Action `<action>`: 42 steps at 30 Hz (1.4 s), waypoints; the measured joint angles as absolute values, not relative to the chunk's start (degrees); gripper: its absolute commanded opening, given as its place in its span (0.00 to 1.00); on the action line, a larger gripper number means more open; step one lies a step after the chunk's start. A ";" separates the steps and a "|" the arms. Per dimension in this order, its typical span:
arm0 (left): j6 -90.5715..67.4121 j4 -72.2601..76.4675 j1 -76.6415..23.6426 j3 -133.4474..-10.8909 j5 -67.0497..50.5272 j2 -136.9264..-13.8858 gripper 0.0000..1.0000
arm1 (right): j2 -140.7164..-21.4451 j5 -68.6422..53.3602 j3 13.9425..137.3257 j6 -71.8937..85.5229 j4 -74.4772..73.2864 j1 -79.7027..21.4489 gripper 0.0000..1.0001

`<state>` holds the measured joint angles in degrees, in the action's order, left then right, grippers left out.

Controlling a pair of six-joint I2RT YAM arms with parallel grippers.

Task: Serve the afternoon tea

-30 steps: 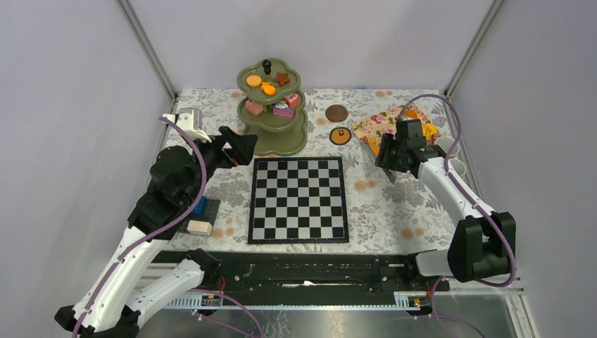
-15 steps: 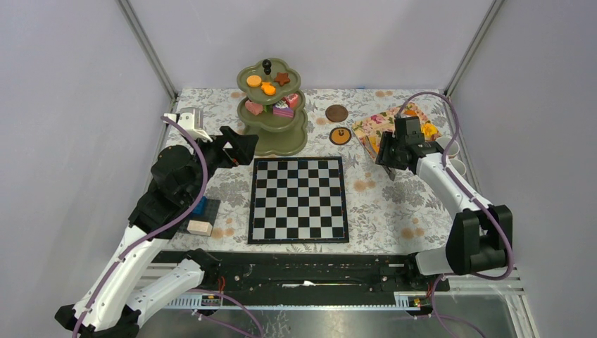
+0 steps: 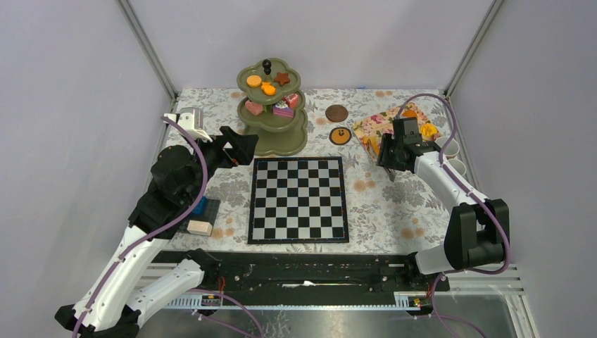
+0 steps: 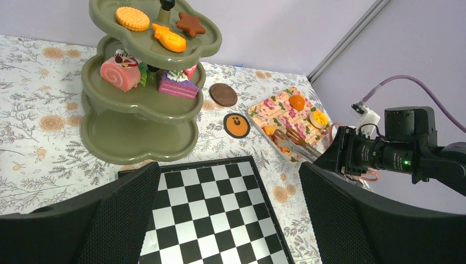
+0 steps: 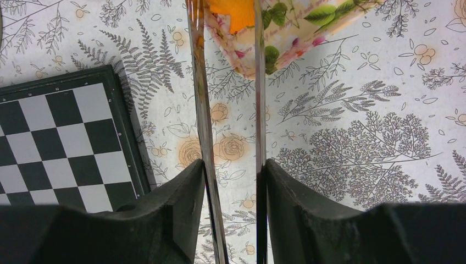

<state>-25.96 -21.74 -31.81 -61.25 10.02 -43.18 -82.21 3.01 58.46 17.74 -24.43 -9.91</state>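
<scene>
The green 3-level stand (image 3: pixel 271 120) sits at the back of the worktop (image 3: pixel 394 204), w/ cookies (image 4: pixel 132 18) on top & little cakes (image 4: pixel 121 73) in the middle. The L tool (image 4: pixel 228 220) hangs just in front of it, fingers wide apart, holding nothing. The R tool (image 5: pixel 231 176) is squeezed on metal tongs (image 5: pixel 199 99). The tongs go over a corner of the flower tray (image 5: pixel 308 33), w/ an orange cake (image 5: pixel 231 14) between their two arms. The chessboard (image 3: pixel 298 199) lies betw. the robot arms.

Bright, even overhead light; barely any shadow beneath the stand (image 3: pixel 281 144). Crisp on the surface (image 3: pixel 394 204), blurred on the fingers (image 5: pixel 165 209) of the right end effector (image 5: pixel 231 170).
</scene>
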 measured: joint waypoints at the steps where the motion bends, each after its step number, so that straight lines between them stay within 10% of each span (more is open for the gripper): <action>1: -25.96 -21.74 -31.83 -61.25 10.02 -43.18 0.99 | -82.28 3.03 58.37 17.74 -24.38 -9.89 0.49; 42: -25.74 -21.85 -31.81 -61.23 9.87 -41.41 0.99 | -77.73 5.34 54.48 19.62 -22.76 -6.13 0.23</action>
